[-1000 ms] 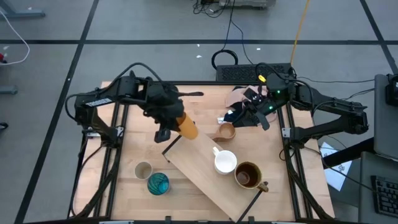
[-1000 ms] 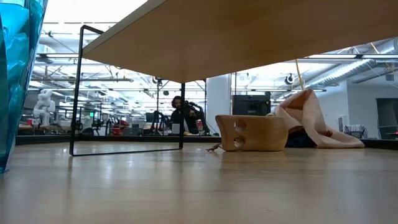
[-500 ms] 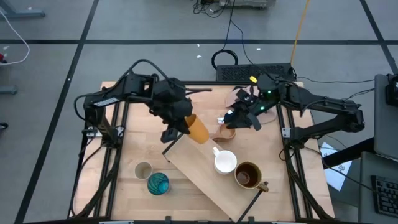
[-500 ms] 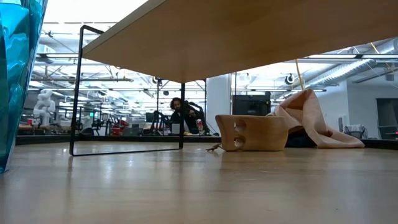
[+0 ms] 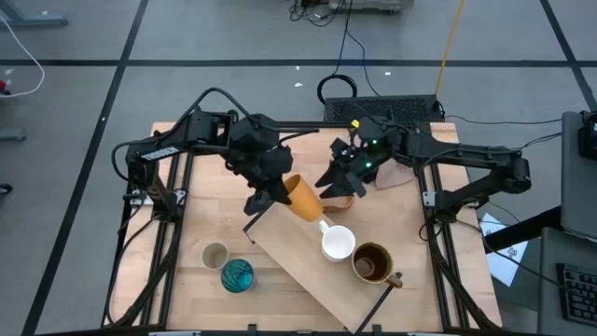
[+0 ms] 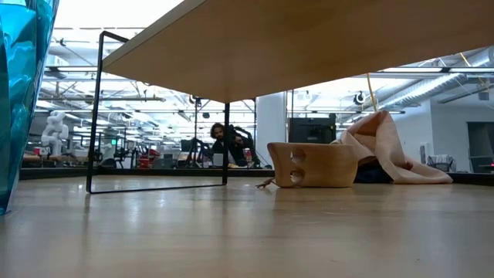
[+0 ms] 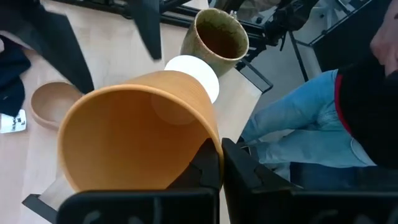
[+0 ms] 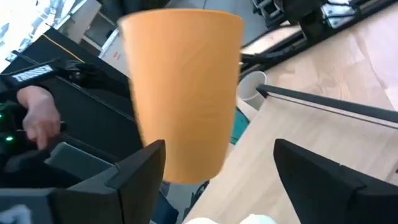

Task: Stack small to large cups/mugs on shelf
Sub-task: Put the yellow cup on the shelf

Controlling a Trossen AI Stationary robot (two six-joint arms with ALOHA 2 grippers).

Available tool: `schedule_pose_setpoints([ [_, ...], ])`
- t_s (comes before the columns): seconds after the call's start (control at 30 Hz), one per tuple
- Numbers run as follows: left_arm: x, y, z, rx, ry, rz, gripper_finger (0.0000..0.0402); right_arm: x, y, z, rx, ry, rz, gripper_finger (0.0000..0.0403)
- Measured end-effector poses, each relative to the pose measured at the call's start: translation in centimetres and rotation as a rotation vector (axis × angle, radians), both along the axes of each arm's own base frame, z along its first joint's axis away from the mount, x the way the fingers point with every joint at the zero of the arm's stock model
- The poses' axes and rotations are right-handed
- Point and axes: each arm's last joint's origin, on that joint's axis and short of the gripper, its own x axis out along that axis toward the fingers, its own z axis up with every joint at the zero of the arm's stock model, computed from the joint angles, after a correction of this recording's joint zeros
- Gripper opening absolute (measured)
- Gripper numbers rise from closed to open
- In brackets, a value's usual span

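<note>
From table height most of the work is hidden: the underside of the shelf fills the top of the low view, the teal cup is cut off at the near edge, and only the tan cup and the pink cloth behind it show clearly. Neither arm appears there. A person sits far back in the room, too small to make out.

From above, the left gripper hangs over the far end of the shelf, its fingers pressed together on the rim of the orange cup, which lies tilted on its side, its mouth toward the left wrist camera. The right gripper is just beside it from the far right, over the tan cup, largely covering it. Its fingers are spread wide toward the orange cup, but stop short of it.

On the shelf stand the white mug and the brown mug. The grey cup and the teal cup sit on the table near the left front.
</note>
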Motion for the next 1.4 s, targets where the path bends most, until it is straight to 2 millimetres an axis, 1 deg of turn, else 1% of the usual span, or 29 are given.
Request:
schedule_pose_setpoints([
  [0.13,0.0,0.0,0.0,-0.006,0.0,-0.003,0.0,0.7,-0.1,-0.2,0.01,-0.019,0.013,0.0292],
  [0.3,0.0,0.0,0.0,-0.027,0.005,-0.006,0.0,1.6,0.1,0.5,0.089,-0.106,0.085,0.0293],
  [0.4,0.1,-0.2,0.2,-0.065,-0.002,-0.024,0.0,1.6,0.6,0.9,0.092,-0.138,0.11,0.0293],
  [0.5,0.0,-0.3,0.2,-0.115,0.001,-0.057,0.0,1.7,1.0,0.9,0.098,-0.135,0.135,0.0293],
  [0.57,0.2,-0.4,0.5,-0.167,-0.021,-0.087,0.0,1.7,1.2,0.9,0.105,-0.132,0.141,0.0293],
  [0.7,0.5,-0.5,1.0,-0.205,-0.067,-0.1,0.0,1.7,1.5,1.0,0.108,-0.139,0.153,0.0293],
  [0.83,0.5,-0.6,1.2,-0.261,-0.067,-0.131,0.0001,1.7,2.1,1.4,0.165,-0.143,0.207,0.0293],
  [1.0,0.6,-0.6,1.5,-0.33,-0.062,-0.157,0.0001,1.8,3.6,2.1,0.241,-0.154,0.297,0.0293],
  [1.13,0.9,-0.6,2.1,-0.353,-0.119,-0.159,0.0001,2.4,4.6,1.7,0.284,-0.115,0.325,0.0293],
  [1.23,0.8,-0.7,2.1,-0.369,-0.101,-0.158,0.0001,3.1,5.0,1.2,0.288,-0.12,0.347,0.0293],
  [1.4,0.9,-1.1,1.9,-0.378,-0.084,-0.156,0.0001,3.9,5.1,1.1,0.31,-0.149,0.37,0.0293],
])
